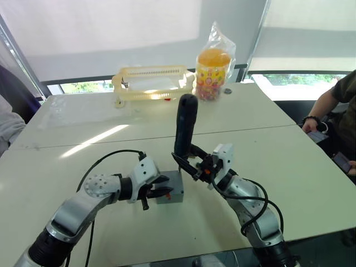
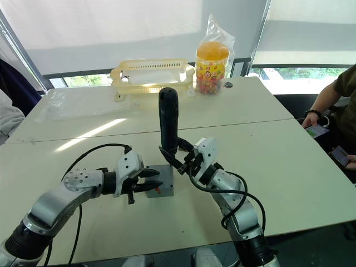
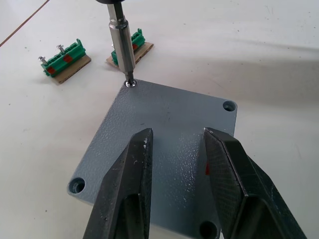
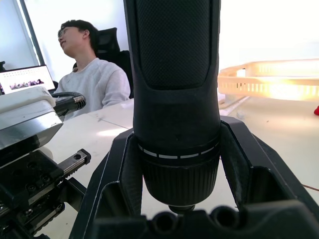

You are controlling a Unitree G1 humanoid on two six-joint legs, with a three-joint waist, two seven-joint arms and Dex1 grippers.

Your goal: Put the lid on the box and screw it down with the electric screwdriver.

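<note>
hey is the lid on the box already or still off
On. The lid lies flat over the box, and the electric screwdriver, upright in the right claw, has its bit in one corner screw hole.

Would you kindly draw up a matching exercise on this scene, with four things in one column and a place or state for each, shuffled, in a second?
Things:
1. electric screwdriver
2. lid
3. green blocks
4. yellow basket

Places or states:
A. on the box, bit at one corner screw
B. at the table's far edge
C. upright in the right gripper
D. on the table beside the box

Pairs: 1-C, 2-A, 3-D, 4-B
</note>
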